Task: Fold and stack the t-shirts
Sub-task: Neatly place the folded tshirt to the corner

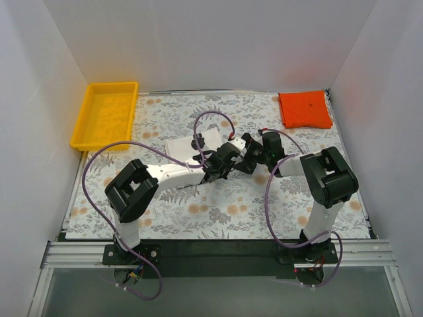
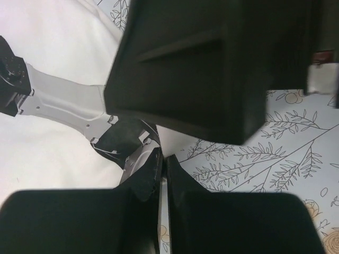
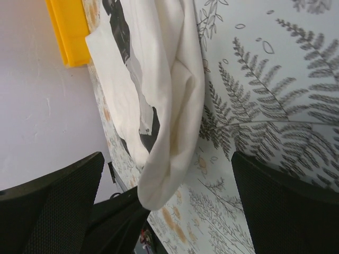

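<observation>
Nearest, at 6 o'clock, the left arm (image 1: pixel 168 174) and the right arm (image 1: pixel 328 175) rise from the table's near edge. Both reach in over the leaf-and-flower patterned table cover (image 1: pixel 218 221) and meet near its centre.

The left gripper (image 2: pixel 163 172) has its black fingers pressed together with a thin sliver of white cloth caught between the tips. It pinches a fold of the large, soft white t-shirt (image 3: pixel 177 90) with the black graphic print.

The right gripper (image 3: pixel 167 161) stands just beside it, its jaws spread wide and gripping nothing. In its wrist view the bunched shirt runs up between the two mesh-textured fingers (image 3: pixel 53 206); whether it touches either one cannot be told.

The rest of the white t-shirt lies partly folded on the table cover just past the grippers, toward 11 o'clock of centre.

Farther back, the square-folded orange-red t-shirt (image 1: pixel 304 109) lies flat in the 1 o'clock corner, well apart from the white one. The shallow yellow plastic tray (image 1: pixel 106 115) sits at the far-left corner, at 10 o'clock.
</observation>
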Available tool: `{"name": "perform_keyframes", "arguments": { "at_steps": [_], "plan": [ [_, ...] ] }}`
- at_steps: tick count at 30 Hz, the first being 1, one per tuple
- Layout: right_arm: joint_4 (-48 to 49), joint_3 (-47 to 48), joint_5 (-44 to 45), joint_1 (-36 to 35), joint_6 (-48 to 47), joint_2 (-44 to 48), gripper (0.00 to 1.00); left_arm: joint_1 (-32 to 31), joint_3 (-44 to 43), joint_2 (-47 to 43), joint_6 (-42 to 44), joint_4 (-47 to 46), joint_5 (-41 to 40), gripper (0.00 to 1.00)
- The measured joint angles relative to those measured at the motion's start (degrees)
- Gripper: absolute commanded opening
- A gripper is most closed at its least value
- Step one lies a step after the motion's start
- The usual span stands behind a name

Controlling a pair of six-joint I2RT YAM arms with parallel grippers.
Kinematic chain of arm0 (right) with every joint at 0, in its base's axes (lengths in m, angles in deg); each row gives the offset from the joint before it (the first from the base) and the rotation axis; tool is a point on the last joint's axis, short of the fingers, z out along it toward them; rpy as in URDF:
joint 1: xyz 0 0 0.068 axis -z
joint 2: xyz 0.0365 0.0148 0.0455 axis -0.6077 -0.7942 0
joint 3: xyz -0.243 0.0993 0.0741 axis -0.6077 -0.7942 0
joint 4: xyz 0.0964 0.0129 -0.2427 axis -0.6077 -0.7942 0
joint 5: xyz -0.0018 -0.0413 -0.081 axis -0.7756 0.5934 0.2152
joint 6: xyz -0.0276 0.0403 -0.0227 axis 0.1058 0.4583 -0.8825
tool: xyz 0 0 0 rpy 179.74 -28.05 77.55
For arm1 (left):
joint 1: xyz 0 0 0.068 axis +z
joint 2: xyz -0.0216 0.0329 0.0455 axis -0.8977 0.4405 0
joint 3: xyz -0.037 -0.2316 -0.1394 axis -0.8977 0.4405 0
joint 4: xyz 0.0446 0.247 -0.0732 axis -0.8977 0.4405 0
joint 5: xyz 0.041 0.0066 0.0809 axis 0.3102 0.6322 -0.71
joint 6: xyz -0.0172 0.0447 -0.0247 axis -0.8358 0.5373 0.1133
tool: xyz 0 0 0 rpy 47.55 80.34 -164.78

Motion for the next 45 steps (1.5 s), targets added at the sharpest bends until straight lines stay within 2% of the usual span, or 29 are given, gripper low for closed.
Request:
{"name": "perform_keyframes", "arguments": {
  "at_steps": [9,12,15,16,20,21,22,23,24,26,27,29,32,36,40,41,45],
  "plan": [
    [4.1,7.1,-0.9,-4.7,2.9,-8.0,0.81,0.0,1.0,-3.9,-3.1,0.8,0.1,0.0],
    [4.7,9.0,-1.2,-5.9,3.0,-10.0,0.74,0.0,1.6,-4.3,-3.9,0.8,0.4,0.0],
    [5.0,10.3,-1.6,-6.4,2.7,-11.6,0.62,0.0,2.3,-4.3,-5.0,0.9,0.9,0.01],
    [4.9,10.5,-1.8,-6.5,2.4,-12.0,0.51,0.0,2.4,-4.3,-5.4,1.0,1.0,0.01],
    [3.6,11.2,-1.8,-6.5,0.2,-13.9,0.27,0.0,2.5,-4.3,-6.7,1.0,1.4,0.07],
    [3.6,11.3,-2.3,-6.5,-0.1,-14.4,0.23,0.0,2.5,-4.3,-7.0,1.0,1.5,0.12],
    [3.6,11.4,-2.5,-6.4,-0.5,-14.8,0.12,0.1,2.5,-4.3,-7.4,1.1,1.5,0.15],
    [3.3,11.5,-2.5,-6.4,-1.2,-14.9,0.07,0.1,2.5,-4.3,-7.8,1.1,1.6,0.2],
    [3.2,11.6,-2.4,-6.4,-1.9,-14.9,0.01,0.1,2.5,-4.3,-8.2,1.1,1.9,0.37],
    [3.0,11.6,-2.5,-6.4,-3.6,-14.9,0.01,0.1,2.5,-4.5,-9.2,1.5,2.3,0.52],
    [3.1,11.6,-2.6,-6.3,-4.6,-14.9,0.01,0.1,2.4,-4.6,-10.0,1.9,2.4,0.63],
    [3.0,11.7,-2.7,-6.1,-6.6,-14.8,0.01,0.1,1.9,-4.8,-11.7,3.6,2.6,0.71],
    [0.8,12.8,-2.7,-5.7,-11.1,-14.5,0.01,0.6,1.5,-6.3,-14.6,5.7,3.1,0.74],
    [-9.2,17.8,-0.5,-3.5,-20.5,-13.7,0.01,4.5,1.6,-11.6,-20.1,9.7,6.2,0.77],
    [-21.3,25.4,7.0,-0.5,-32.7,-13.5,0.01,13.1,2.1,-18.6,-25.8,13.2,10.3,0.86],
    [-24.4,27.5,9.4,0.4,-35.9,-13.5,0.01,15.6,2.9,-20.5,-27.0,13.7,11.2,0.9],
    [-34.0,35.0,20.6,3.5,-47.8,-13.6,0.01,23.8,8.6,-27.2,-30.3,15.5,14.8,0.94]
  ]
}}
